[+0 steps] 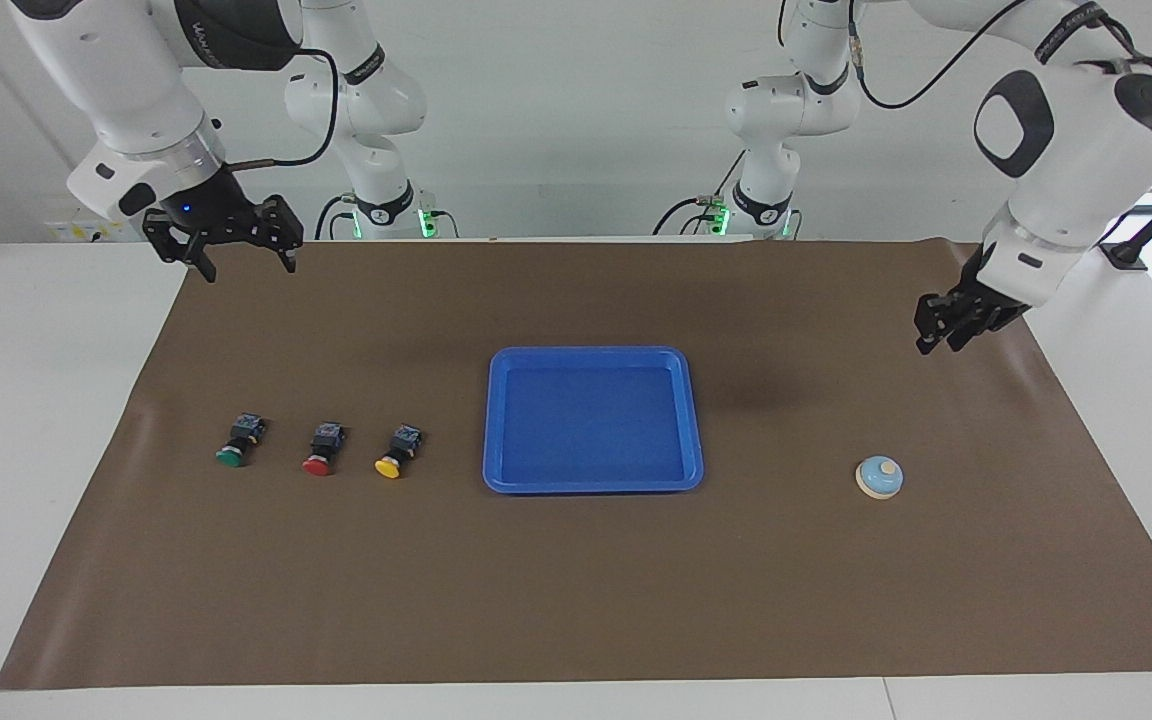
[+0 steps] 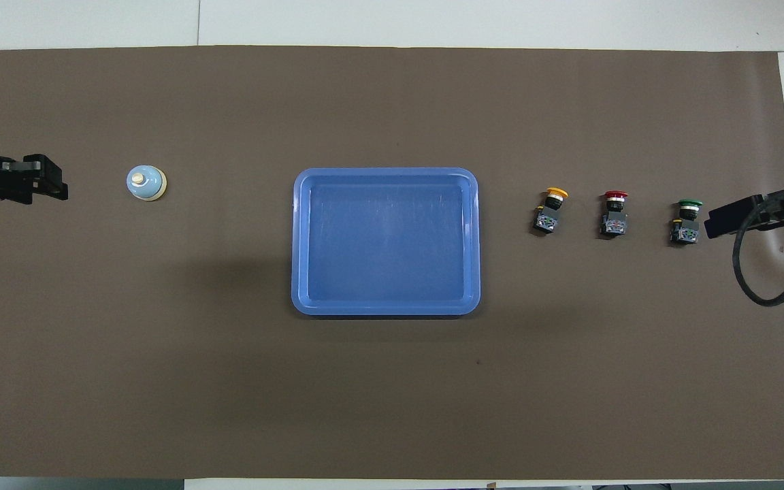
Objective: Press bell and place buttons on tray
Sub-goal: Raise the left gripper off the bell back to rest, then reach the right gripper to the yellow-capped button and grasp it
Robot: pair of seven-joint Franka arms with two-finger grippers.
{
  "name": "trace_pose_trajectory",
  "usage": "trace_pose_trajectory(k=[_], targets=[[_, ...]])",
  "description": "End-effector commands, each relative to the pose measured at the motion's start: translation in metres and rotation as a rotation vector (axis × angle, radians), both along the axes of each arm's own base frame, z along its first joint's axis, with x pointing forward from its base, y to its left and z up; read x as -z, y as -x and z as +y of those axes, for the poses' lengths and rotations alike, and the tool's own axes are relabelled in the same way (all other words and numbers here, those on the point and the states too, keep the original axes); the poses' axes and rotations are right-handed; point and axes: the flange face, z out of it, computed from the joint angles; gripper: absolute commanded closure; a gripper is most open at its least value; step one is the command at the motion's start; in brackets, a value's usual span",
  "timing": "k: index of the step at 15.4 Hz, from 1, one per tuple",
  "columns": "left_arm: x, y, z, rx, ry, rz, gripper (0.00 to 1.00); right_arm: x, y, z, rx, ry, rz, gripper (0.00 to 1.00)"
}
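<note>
Bell [image 1: 879, 477] [image 2: 145, 183]: upright on the brown mat [image 1: 576, 600] [image 2: 392, 395], toward the left arm's end of the table [image 1: 36, 400] [image 2: 433, 20], well apart from the tray and touching nothing.

Tray [image 1: 496, 420] [image 2: 300, 245]: flat at the middle of the mat, between the bell and the buttons, with nothing in it.

Buttons: three in a row toward the right arm's end, each lying on its side with the cap pointing away from the robots. Yellow button [image 1: 396, 451] [image 2: 550, 210] is closest to the tray; red button [image 1: 323, 449] [image 2: 614, 213] is in the middle; green button [image 1: 239, 442] [image 2: 685, 221] is at the end of the row. They are apart from each other and from the tray.

Left tool [image 1: 941, 345] [image 2: 48, 185]: raised over the mat's edge at the left arm's end, clear of the bell; fingers partly open, with nothing between them.

Right tool [image 1: 248, 268] [image 2: 715, 224]: raised over the mat's edge at the right arm's end, clear of the buttons; fingers spread, released, grasping nothing. In the overhead view its tip appears just beside the green button, but the facing view shows it up in the air.
</note>
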Motion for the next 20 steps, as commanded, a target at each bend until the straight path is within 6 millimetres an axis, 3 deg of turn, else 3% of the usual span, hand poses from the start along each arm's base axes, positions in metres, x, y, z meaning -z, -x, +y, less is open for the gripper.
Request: trace_pose_trajectory(k=[1, 4, 13, 17, 20], targets=[[-0.019, 0.028, -0.002, 0.002, 0.008, 0.031, 0.0, -0.001, 0.008, -0.001, -0.009, -0.024, 0.008, 0.0], [-0.031, 0.04, -0.002, -0.003, 0.01, 0.029, 0.0, -0.001, 0.008, -0.004, -0.005, -0.025, 0.008, 0.0], [-0.027, 0.048, -0.004, 0.006, 0.008, 0.087, 0.0, -0.001, 0.005, 0.01, 0.016, -0.018, -0.011, 0.0], [-0.027, 0.049, -0.004, 0.011, 0.008, 0.094, 0.0, 0.015, 0.001, 0.034, 0.096, -0.003, -0.063, 0.0], [-0.027, 0.048, -0.004, 0.008, 0.008, 0.091, 0.0, 0.04, -0.009, 0.06, 0.157, -0.007, -0.088, 0.0]])
